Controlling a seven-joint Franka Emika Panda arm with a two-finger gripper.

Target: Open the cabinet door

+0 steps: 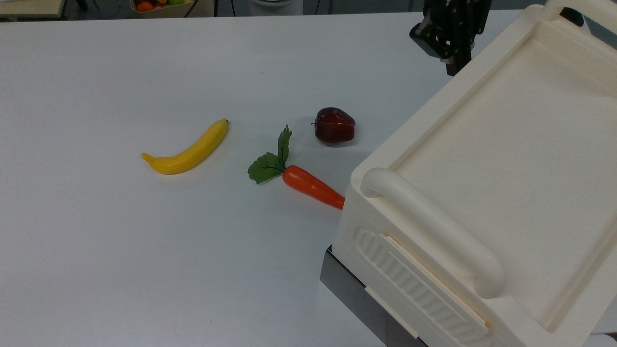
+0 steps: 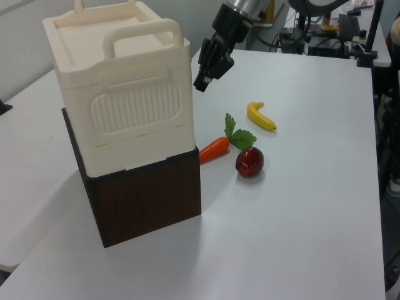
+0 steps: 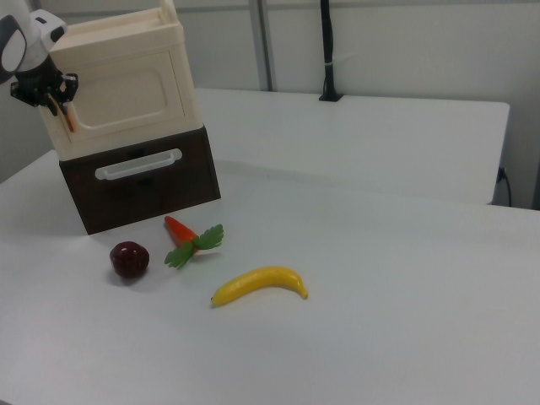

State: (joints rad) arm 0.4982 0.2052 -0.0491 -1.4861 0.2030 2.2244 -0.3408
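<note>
Facing right view: cabinet door point(image 3: 122, 94)

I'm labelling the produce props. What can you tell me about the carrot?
The carrot is a glossy orange, plastic-looking toy with a green leafy top. It lies flat on the white table, tapered tip at the foot of the cabinet, leaves pointing away from it. In the top view the cabinet's corner hides the tip, so contact is unclear. The apple sits close by, apart from it. The gripper hangs well away.
</note>
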